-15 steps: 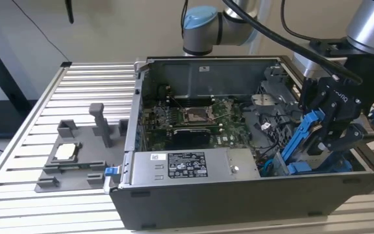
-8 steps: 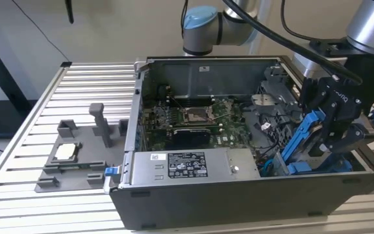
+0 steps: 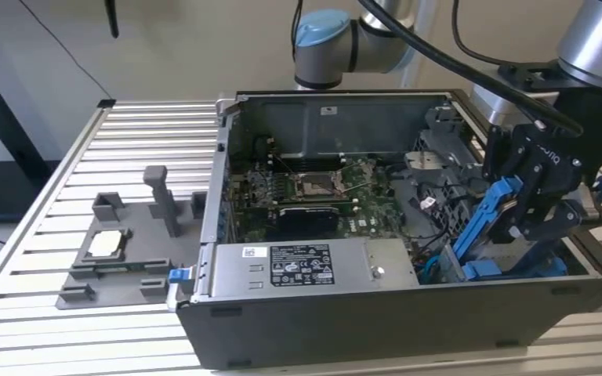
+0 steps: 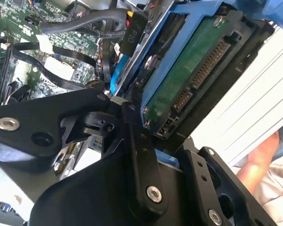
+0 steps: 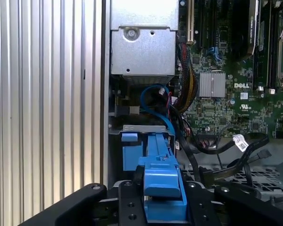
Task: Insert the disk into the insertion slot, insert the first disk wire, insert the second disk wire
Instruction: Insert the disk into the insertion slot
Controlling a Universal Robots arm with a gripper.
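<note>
My gripper (image 3: 536,205) is shut on the disk (image 3: 486,225), which stands on edge, tilted, in the front corner of the black computer case at the exterior view's right. Its bright blue bracket (image 5: 160,175) runs between my black fingers (image 5: 87,200) down toward the grey rim of the insertion slot (image 5: 141,128). In the second wrist view the disk's green circuit board (image 4: 193,80) and its connector pins face the camera. Loose black wires with connectors (image 5: 240,143) and a blue cable (image 5: 155,99) lie beside the slot.
The silver power-supply box (image 3: 301,263) sits along the case's front wall, the motherboard (image 3: 312,188) behind it. A grey holder plate with upright posts (image 3: 123,258) lies on the slatted table (image 3: 144,133). A person's arm (image 4: 264,162) shows beyond the case.
</note>
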